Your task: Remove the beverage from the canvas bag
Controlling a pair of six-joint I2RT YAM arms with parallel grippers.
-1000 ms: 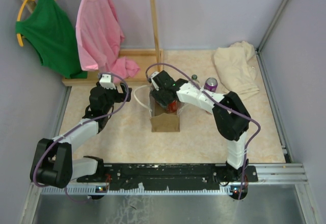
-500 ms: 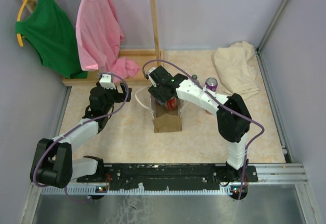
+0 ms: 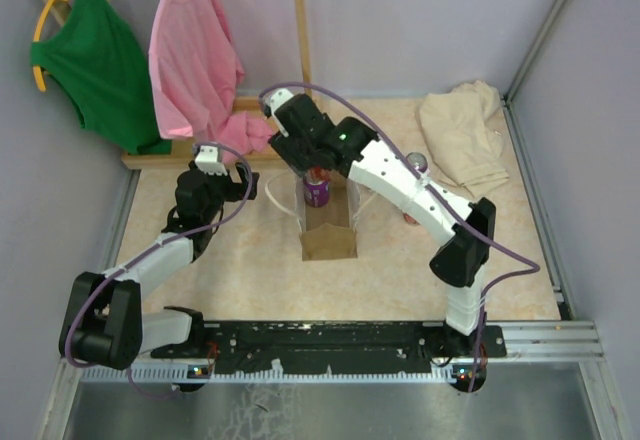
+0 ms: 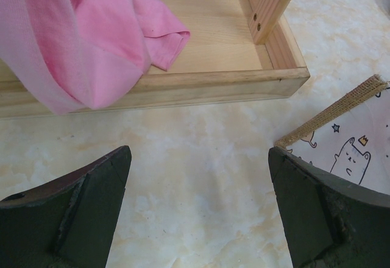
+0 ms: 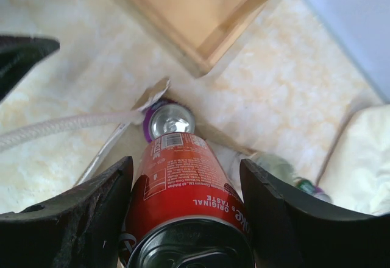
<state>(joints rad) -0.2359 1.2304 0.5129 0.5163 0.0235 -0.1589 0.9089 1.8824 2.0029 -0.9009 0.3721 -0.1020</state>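
A red can (image 5: pixel 183 183) with white lettering and a barcode is gripped between the right gripper's (image 5: pixel 186 165) fingers, above the tan canvas bag (image 3: pixel 327 240). A purple can (image 5: pixel 170 120) is seen beyond the fingertips, inside the bag. The left gripper's (image 4: pixel 198 155) fingers are spread apart.

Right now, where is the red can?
In the right wrist view, the red can is held by the right gripper above the open canvas bag, which holds a purple can.
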